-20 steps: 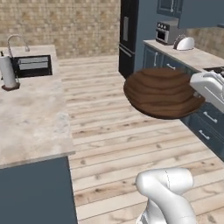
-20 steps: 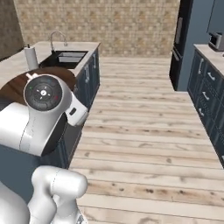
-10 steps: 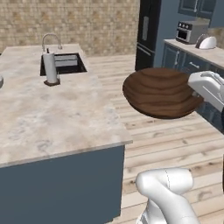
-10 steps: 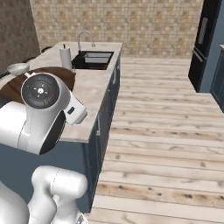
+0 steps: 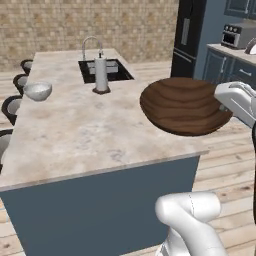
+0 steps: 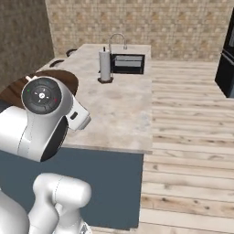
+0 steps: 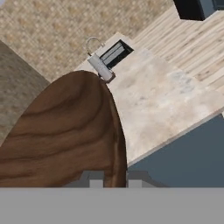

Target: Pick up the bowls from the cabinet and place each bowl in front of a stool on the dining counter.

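My gripper (image 7: 114, 177) is shut on the rim of the dark brown wooden bowl (image 7: 65, 131), which it holds in the air. In the left base view this bowl (image 5: 182, 105) hangs over the near right corner of the dining counter (image 5: 85, 135), with the gripper (image 5: 222, 100) at its right rim. From the right base view the bowl (image 6: 66, 77) peeks out behind my arm. A grey-white bowl (image 5: 38, 91) sits on the counter near its left edge, close to the black stools (image 5: 11, 107). Cabinets are in view at the upper right of the left base view.
A paper towel roll (image 5: 101, 75) stands by the black sink (image 5: 105, 70) with its tap at the counter's far end. A black fridge (image 5: 189, 35) and blue-grey units with a toaster oven (image 5: 240, 33) stand at the right. Wooden floor (image 6: 192, 137) runs right of the counter.
The whole scene has shifted with the base: the dining counter has come close in front and the stools and grey-white bowl have come into view. The wooden bowl stays held in the gripper.
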Tool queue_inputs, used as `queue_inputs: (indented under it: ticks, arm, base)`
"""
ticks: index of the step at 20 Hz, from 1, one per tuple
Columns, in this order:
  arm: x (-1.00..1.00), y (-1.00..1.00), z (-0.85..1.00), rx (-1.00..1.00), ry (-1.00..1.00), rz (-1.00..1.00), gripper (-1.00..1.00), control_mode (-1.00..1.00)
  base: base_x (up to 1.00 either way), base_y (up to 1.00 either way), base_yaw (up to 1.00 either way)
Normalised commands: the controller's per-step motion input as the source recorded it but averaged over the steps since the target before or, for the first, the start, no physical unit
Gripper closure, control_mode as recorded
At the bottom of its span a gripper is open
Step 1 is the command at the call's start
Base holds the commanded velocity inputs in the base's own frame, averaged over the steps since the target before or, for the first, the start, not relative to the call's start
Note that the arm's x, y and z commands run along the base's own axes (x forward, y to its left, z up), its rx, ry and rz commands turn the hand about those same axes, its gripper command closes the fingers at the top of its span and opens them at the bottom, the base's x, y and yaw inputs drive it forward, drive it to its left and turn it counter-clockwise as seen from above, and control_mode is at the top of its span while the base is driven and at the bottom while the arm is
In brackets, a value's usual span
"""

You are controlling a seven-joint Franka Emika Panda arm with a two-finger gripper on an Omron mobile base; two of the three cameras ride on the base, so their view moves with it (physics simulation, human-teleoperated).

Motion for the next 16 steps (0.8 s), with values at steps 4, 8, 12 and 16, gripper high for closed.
queue_inputs:
  ticks: [4, 8, 12, 16]
  arm:
    - [0.0, 0.0, 0.0, 0.0, 0.0, 0.0, 1.0, 1.0]
    - [0.0, 0.0, 0.0, 0.0, 0.0, 0.0, 1.0, 1.0]
    - [0.0, 0.0, 0.0, 0.0, 0.0, 0.0, 1.0, 1.0]
    - [0.0, 0.0, 0.0, 0.0, 0.0, 0.0, 1.0, 1.0]
  base:
    - [0.1, 1.0, 0.0]
    - [0.23, 1.0, 0.0]
    - [0.39, 1.0, 0.0]
    - [0.49, 1.0, -0.06]
